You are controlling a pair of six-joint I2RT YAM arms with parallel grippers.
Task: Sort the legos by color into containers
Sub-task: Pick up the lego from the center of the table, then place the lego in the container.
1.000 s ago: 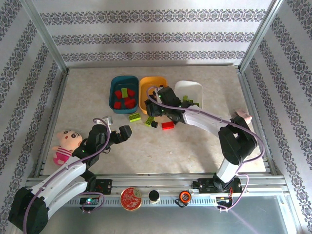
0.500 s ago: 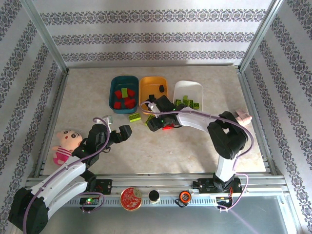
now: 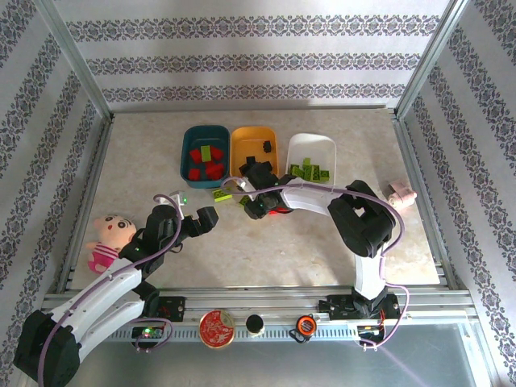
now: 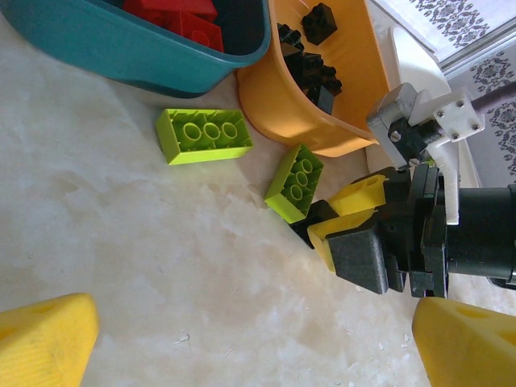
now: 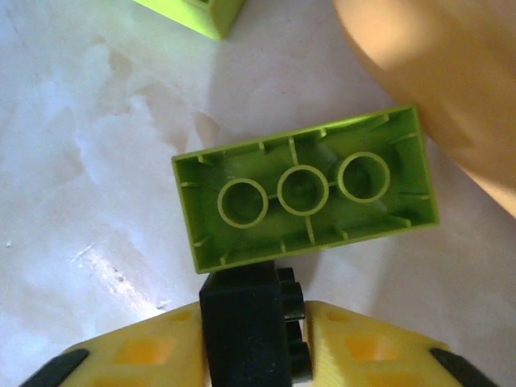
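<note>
Right wrist view: my right gripper (image 5: 251, 343) is clamped on a black brick (image 5: 248, 310), with the yellow fingers (image 5: 133, 359) pressed to both its sides. The brick sits low over the table (image 5: 81, 121), against the long edge of a lime brick (image 5: 306, 189) that lies upside down, three round sockets showing. The curved wall of the orange tray (image 5: 435, 72) is just beside that brick's far end. A corner of a second lime brick (image 5: 189, 10) shows at the top edge.

Left wrist view: my left gripper (image 4: 250, 343) is spread wide and holds nothing, with bare table between the tips. Ahead, both lime bricks lie upside down on the table, just outside the teal tray (image 4: 121, 52) and the orange one. Red bricks (image 4: 181, 20) sit in the teal tray, black bricks (image 4: 314, 60) in the orange.

Top view: three trays stand in a row at the far middle of the table — teal, orange, then the white tray (image 3: 310, 141), which holds lime bricks (image 3: 310, 171). One lime piece (image 3: 208, 151) lies among the reds in the teal tray. My right gripper is down just in front of the orange tray, with a red brick (image 3: 278, 212) on the table beside it. My left gripper hangs on the near side, well apart from the trays.
</note>
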